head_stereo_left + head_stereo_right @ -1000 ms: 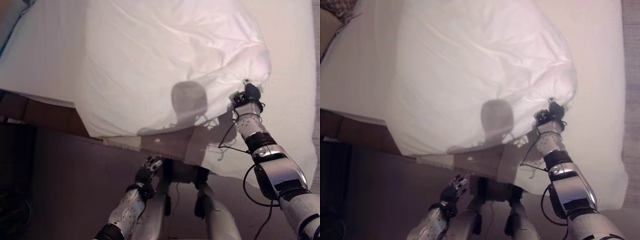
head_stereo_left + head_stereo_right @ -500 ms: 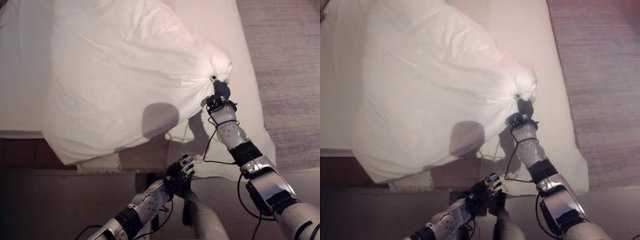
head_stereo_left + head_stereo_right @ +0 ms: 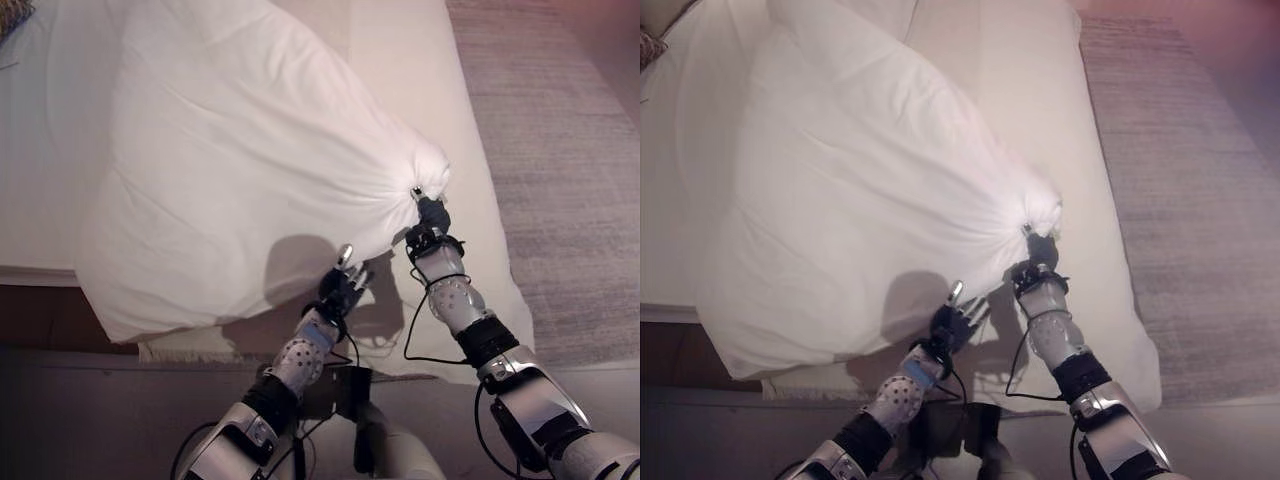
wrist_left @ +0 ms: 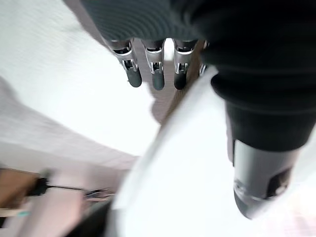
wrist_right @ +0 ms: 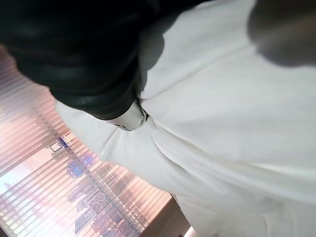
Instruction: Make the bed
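- Fingers of the right hand (image 3: 428,215) are closed on a bunched corner of the white duvet (image 3: 250,170); creases in the cloth radiate from the grip point
- Fingers of the left hand (image 3: 343,285) are straight and relaxed, holding nothing; the hand sits just near the duvet's near edge, below the gathered corner
- Duvet position: lying across the bed (image 3: 400,60), corner-wise to it, its gathered corner over the bed's right half and its near-left corner hanging past the bed's near edge
- A grey rug (image 3: 560,180) lies on the floor to the right of the bed
- Step in hand, as judged: spreading the duvet by dragging its corner toward the bed's near-right corner
- Next move calls for: taking the near edge with the left hand while the right hand keeps hold of the corner, so the cloth can be drawn flat and square
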